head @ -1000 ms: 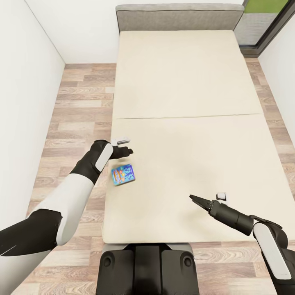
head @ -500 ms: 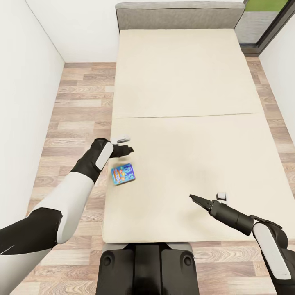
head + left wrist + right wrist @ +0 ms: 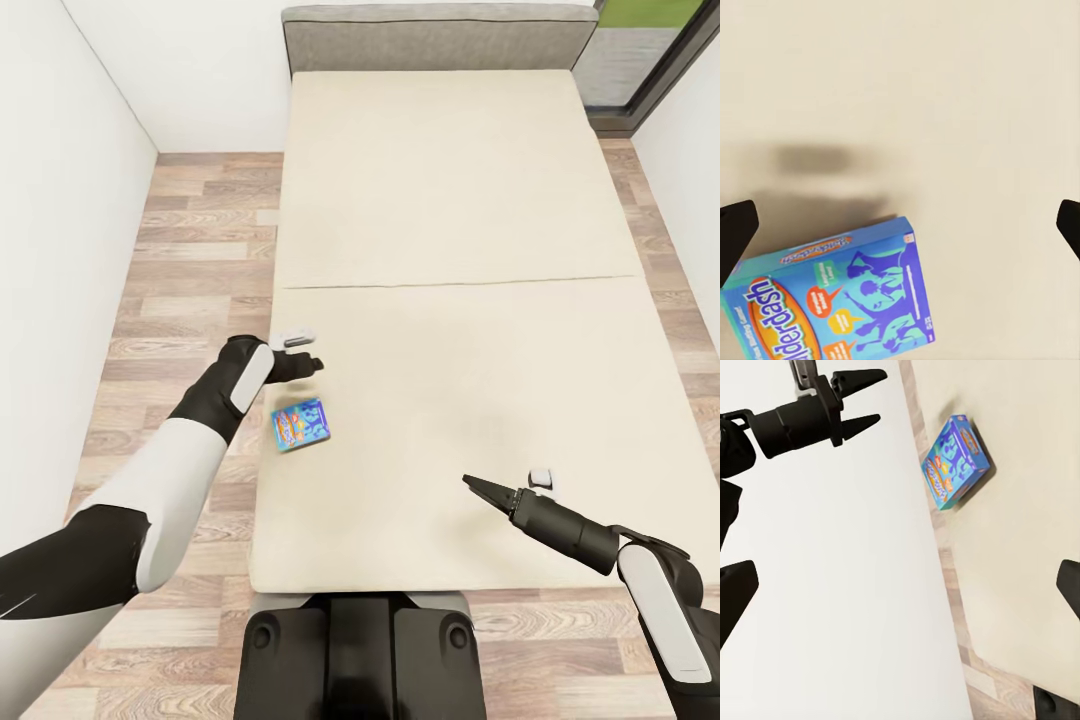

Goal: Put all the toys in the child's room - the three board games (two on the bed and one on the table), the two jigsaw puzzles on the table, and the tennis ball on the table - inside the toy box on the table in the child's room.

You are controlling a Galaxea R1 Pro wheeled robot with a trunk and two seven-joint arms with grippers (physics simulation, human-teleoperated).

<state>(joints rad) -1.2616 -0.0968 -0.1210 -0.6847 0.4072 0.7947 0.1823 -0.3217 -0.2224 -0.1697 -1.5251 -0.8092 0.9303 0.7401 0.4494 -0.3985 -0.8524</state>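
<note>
Blue board game near the bed edge, beside spread, empty left hand; right hand empty, open.

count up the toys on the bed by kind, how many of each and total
Board games: 1, the blue board game near the bed's left edge
Jigsaw puzzles: 0
Tennis balls: 0
Total: 1
</note>
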